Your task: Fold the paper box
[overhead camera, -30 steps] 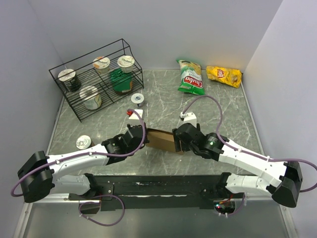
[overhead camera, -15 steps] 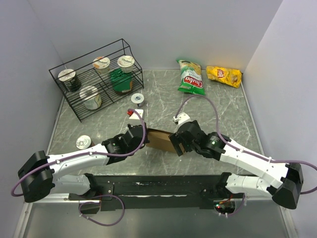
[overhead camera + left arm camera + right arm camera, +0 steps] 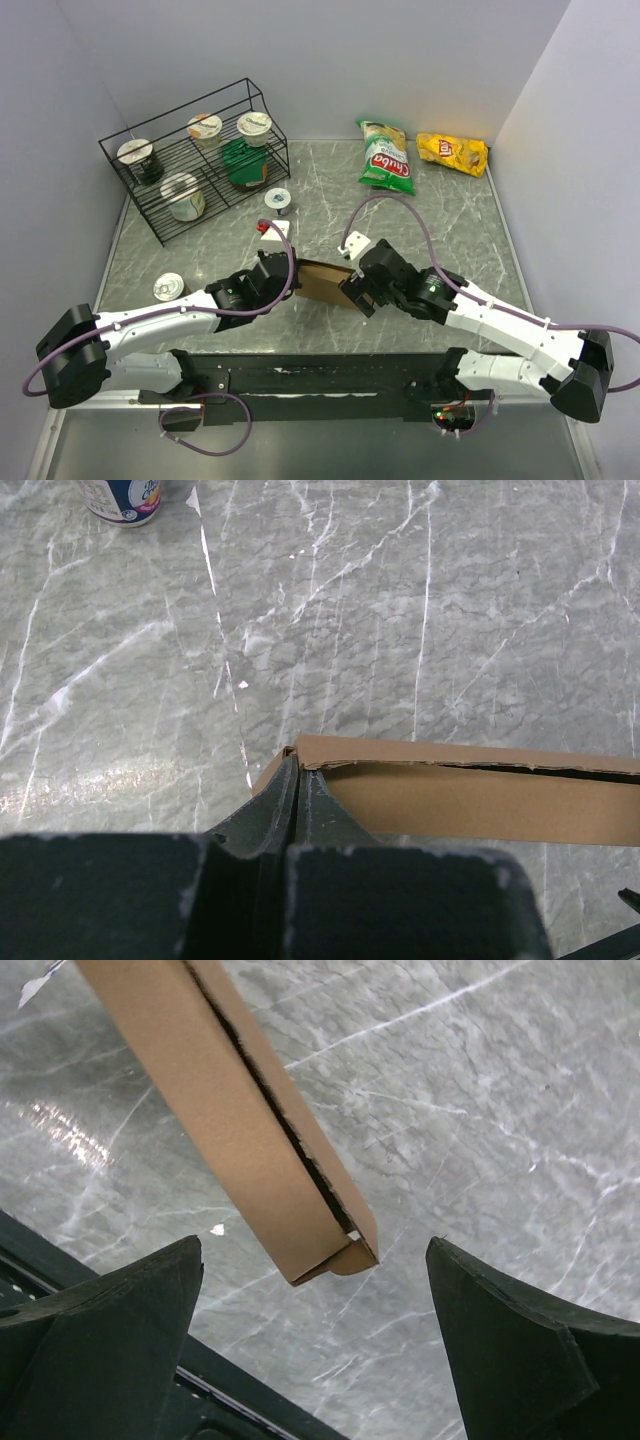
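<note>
The paper box (image 3: 322, 283) is plain brown cardboard, folded flat, held just above the table near its front edge. My left gripper (image 3: 287, 268) is shut on its left corner; in the left wrist view the fingertips (image 3: 298, 772) pinch the edge of the box (image 3: 480, 795). My right gripper (image 3: 358, 292) is open at the box's right end. In the right wrist view the box (image 3: 240, 1110) hangs in from the upper left, its end between and just ahead of my spread fingers (image 3: 130, 1310), touching neither.
A wire rack (image 3: 195, 160) with cups stands at the back left. A green chip bag (image 3: 385, 155) and a yellow one (image 3: 452, 152) lie at the back right. A cup (image 3: 276, 201) sits mid-table; a can (image 3: 168, 287) lies front left.
My right gripper has turned at the box's right end. The left gripper and the box have hardly moved.
</note>
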You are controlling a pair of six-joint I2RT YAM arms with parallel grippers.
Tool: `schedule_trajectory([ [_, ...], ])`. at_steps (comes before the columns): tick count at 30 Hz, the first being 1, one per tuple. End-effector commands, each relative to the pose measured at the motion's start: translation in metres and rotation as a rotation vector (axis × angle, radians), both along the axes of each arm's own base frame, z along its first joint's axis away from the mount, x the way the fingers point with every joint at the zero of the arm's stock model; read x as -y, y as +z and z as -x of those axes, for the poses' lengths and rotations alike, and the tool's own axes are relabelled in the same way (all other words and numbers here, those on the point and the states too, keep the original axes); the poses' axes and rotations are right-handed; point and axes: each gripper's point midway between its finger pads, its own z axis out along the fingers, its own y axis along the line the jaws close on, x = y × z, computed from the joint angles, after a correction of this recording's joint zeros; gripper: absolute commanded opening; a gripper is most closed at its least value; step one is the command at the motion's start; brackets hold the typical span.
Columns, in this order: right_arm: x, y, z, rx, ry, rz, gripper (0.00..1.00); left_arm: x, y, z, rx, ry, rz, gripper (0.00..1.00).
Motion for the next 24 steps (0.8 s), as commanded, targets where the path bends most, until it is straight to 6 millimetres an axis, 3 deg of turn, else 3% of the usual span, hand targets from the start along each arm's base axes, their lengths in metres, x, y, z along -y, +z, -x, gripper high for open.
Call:
schedule_trajectory([
  [1, -0.019, 0.024, -0.007, 0.069, 0.087, -0.037, 1.00, -0.018, -0.085, 0.058, -0.276, -0.165, -0.227, 0.01],
  [9, -0.031, 0.011, -0.006, 0.070, 0.143, 0.021, 0.99, -0.019, -0.088, 0.060, -0.287, -0.164, -0.222, 0.01],
  [24, -0.015, -0.008, 0.003, 0.053, 0.014, 0.122, 0.95, -0.019, -0.087, 0.060, -0.288, -0.164, -0.220, 0.01],
])
